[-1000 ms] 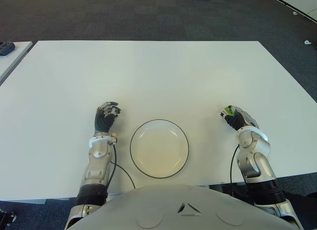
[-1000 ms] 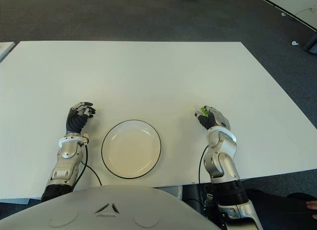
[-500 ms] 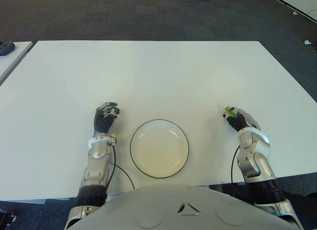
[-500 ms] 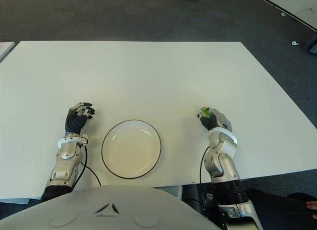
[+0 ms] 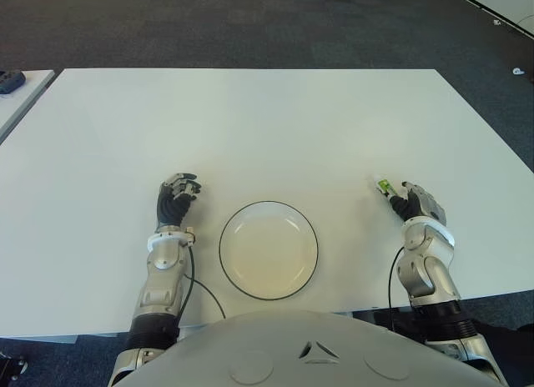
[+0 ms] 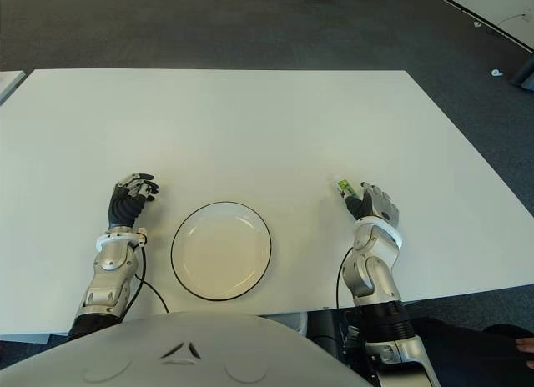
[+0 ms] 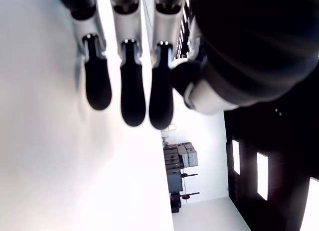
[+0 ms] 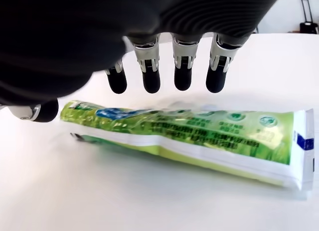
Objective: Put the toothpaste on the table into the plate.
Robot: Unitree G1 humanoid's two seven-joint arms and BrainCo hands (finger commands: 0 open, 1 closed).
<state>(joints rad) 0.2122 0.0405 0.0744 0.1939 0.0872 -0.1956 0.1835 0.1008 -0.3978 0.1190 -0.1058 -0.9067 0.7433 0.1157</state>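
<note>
Two hands: right hand (image 8: 164,76) is hovering open over toothpaste (image 8: 199,136), grasping nothing.
Toothpaste: lying flat on table (image 5: 250,120), right of plate (image 5: 268,249).
Left hand (image 5: 176,196): idling left of plate, fingers loosely curled, empty.

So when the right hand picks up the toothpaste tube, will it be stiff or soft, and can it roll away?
The toothpaste tube looks flattened with a crimped end, so it probably will not roll. Its creased, glossy skin suggests it may bend and slip under the right hand.
</note>
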